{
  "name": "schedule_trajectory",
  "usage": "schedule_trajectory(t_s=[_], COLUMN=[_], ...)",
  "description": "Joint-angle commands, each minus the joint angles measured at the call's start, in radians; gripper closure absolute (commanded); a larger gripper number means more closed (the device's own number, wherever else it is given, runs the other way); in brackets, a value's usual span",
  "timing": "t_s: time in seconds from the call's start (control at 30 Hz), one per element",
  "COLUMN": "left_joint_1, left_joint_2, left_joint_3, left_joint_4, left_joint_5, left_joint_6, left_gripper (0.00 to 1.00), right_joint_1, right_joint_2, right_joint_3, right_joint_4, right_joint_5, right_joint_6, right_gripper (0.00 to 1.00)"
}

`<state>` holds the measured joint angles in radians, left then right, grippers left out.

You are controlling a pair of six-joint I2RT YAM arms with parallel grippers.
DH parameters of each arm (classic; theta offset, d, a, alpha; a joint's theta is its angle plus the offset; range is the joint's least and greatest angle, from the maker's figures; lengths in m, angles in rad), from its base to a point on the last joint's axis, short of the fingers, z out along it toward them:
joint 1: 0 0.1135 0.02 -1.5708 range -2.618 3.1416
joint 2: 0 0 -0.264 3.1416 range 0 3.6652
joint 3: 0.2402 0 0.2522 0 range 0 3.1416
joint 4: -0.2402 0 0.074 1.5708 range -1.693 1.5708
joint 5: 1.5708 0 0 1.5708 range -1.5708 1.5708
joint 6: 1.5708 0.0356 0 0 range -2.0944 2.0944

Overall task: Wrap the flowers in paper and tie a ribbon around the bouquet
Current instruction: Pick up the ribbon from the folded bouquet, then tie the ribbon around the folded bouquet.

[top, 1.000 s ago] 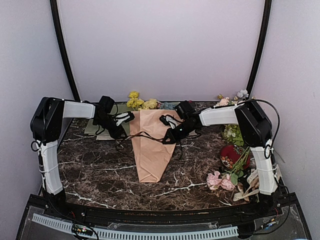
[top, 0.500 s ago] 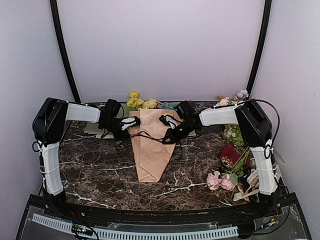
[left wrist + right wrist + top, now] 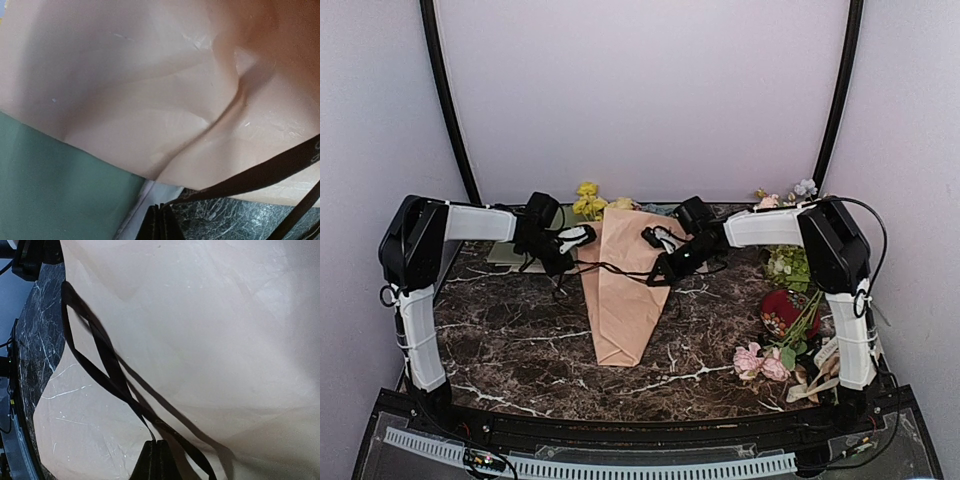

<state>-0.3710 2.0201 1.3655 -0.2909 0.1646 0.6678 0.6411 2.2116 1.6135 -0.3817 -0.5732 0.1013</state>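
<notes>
Top external view: the bouquet (image 3: 623,295) lies flat in the middle of the counter (image 3: 510,340), narrow tip toward the arm bases, wide mouth at the far side where the yellow flowers (image 3: 588,203) poke out. Across its upper half runs the ribbon (image 3: 618,270), thin and dark, strung from one arm to the other.

The left tool (image 3: 564,266) is at the cone's left edge, pinched tight on one end. The left wrist view confirms it: fingertips together, the dark band coming straight out of them past the peach paper (image 3: 150,100), with the green sheet (image 3: 50,195) alongside. The right tool (image 3: 656,277) sits at the cone's right edge, likewise clamped on the ribbon. From its wrist camera, one strand leaves the closed tips and crosses another on the paper, so a loop looks to be forming.

Holding both ends like this reads as the set-up for a knot. Pull from either side keeps the band on the wrap and stops the paper springing open.

Against a second ago, the left tool's fingers stood apart beside the cone and have now snapped together on the ribbon. The cone has moved too: its wide end has swung up and to the right, so it lies more slanted. The blue head at the mouth is now hard to pick out. The right tool stayed clamped, nudged slightly toward the far side. The loose pink roses (image 3: 760,360) at the right have not stirred.
</notes>
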Motion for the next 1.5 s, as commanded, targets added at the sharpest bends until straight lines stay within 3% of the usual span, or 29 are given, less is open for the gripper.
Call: schedule_trajectory(t_s=[0.0,0.2,0.23,0.63,0.87,1.03,1.17,1.33,1.47], left_joint_1=[0.009,0.009,0.009,0.035,0.035,0.035,0.035,0.036,0.036], left_joint_2=[-0.101,-0.111,-0.109,-0.114,-0.114,-0.110,-0.109,-0.110,-0.114], left_joint_3=[-0.030,-0.051,-0.052,-0.056,-0.061,-0.068,-0.066,-0.063,-0.059], left_joint_4=[0.003,0.021,0.027,0.057,0.081,0.080,0.078,0.064,0.038], left_joint_5=[0.014,0.087,0.083,-0.024,-0.067,-0.095,-0.121,-0.167,-0.184], left_joint_6=[-0.031,-0.035,-0.045,-0.157,-0.242,-0.257,-0.268,-0.295,-0.336], left_gripper=[0.99,0.96,1.00,1.00,1.00,1.00,1.00,1.00,1.00], right_joint_1=[-0.021,-0.023,-0.023,-0.024,0.014,0.006,-0.011,-0.047,-0.076], right_joint_2=[-0.084,-0.096,-0.094,-0.110,-0.186,-0.256,-0.307,-0.342,-0.304], right_joint_3=[-0.022,-0.035,-0.034,0.005,0.080,0.048,-0.023,-0.081,-0.057], right_joint_4=[-0.024,-0.026,-0.027,-0.059,-0.047,0.113,0.375,0.653,0.687], right_joint_5=[-0.033,-0.045,-0.049,-0.105,-0.306,-0.426,-0.478,-0.392,-0.310], right_joint_6=[-0.024,-0.027,-0.024,-0.041,-0.084,0.031,0.221,0.425,0.476], right_gripper=[1.00,1.00,1.00,1.00,1.00,1.00,1.00,1.00,1.00])
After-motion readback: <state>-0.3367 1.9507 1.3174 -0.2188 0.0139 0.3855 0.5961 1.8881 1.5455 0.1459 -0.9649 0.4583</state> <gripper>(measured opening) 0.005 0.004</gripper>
